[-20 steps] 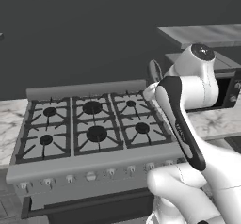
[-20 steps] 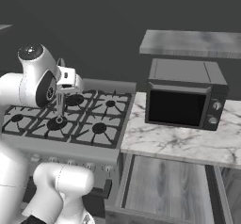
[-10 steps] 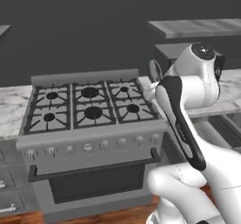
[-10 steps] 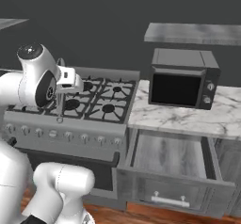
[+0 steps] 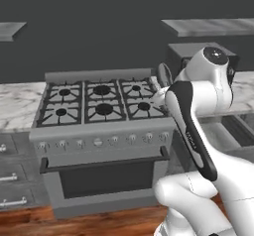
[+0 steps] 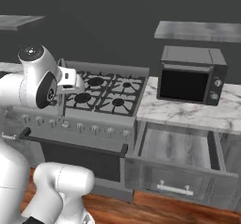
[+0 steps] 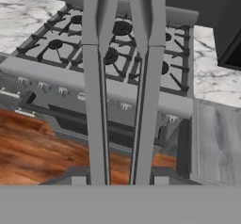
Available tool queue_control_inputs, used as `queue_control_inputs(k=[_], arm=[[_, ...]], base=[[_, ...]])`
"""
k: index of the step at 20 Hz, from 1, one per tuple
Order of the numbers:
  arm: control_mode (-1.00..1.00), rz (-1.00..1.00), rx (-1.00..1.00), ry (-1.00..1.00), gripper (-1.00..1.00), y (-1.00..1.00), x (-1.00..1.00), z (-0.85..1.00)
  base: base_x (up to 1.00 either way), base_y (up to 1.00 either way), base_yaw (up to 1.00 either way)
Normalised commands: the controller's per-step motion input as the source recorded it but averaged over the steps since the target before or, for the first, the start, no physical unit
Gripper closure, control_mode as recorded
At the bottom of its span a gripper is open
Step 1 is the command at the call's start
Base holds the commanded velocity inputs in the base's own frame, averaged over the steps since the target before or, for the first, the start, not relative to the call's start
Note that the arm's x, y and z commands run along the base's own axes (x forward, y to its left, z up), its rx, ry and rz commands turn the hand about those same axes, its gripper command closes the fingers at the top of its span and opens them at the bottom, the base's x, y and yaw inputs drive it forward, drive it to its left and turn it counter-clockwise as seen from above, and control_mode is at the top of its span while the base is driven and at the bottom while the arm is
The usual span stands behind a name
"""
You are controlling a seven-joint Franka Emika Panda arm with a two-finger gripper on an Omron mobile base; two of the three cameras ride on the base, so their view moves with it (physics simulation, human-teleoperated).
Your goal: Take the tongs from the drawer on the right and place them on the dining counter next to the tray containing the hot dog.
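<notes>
Base farther back from stove [image 5: 101, 112].

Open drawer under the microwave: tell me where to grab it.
Take the handle, the thin bar across the middle of the front panel of the drawer. Come straight at the front, one finger above and one below, because the bar runs horizontally.

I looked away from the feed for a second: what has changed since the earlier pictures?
The base has backed away from the stove: its oven front, the wood floor and the open drawer now show. The gripper stays shut on the tongs, carried above the stove. The microwave sits unmoved on the counter.
</notes>
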Motion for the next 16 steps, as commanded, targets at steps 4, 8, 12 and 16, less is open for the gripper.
queue_control_inputs(k=[4,8,12,16], arm=[[1.0,0.0,0.0,0.0,1.0,0.0,0.0,0.0],[1.0,0.0,0.0,0.0,1.0,0.0,0.0,0.0],[1.0,0.0,0.0,0.0,1.0,0.0,0.0,0.0],[1.0,0.0,0.0,0.0,1.0,0.0,0.0,0.0]], base=[[0.0,0.26,0.37],[0.0,0.32,0.44],[0.0,0.41,0.46],[0.0,0.39,0.49]])
